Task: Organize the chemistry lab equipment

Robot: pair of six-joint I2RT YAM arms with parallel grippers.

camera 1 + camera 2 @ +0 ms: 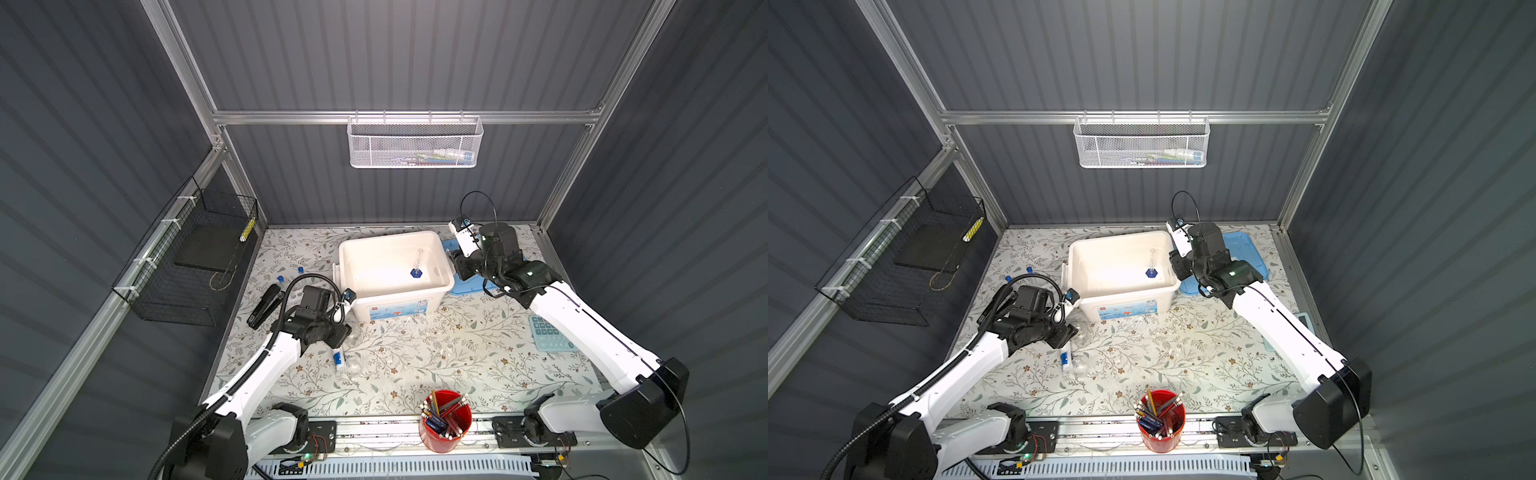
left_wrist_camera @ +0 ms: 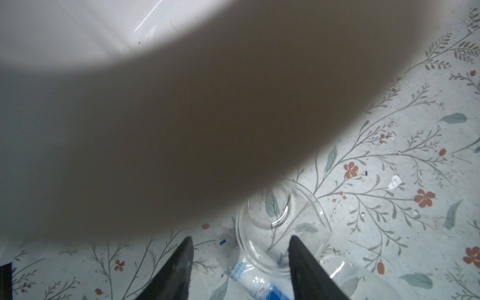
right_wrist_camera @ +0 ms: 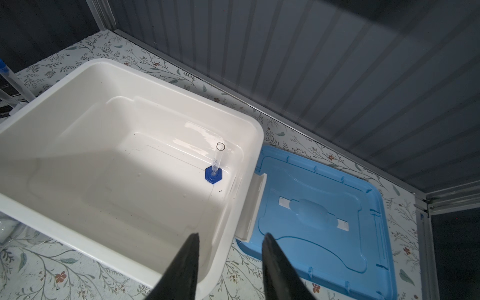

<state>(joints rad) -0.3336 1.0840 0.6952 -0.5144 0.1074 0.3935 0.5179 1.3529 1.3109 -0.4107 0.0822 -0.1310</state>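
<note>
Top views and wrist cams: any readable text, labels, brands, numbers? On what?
No text is legible.
White bin front sticker: print blurred.
Measuring cylinder: scale marks too small.
Calculator: keys too small.
White-and-blue tube: label blurred.

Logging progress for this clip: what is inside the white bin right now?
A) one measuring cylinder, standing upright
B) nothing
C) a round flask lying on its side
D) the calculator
A: the right wrist view shows only the measuring cylinder, upright on its blue hexagonal foot, inside the white bin.
</note>
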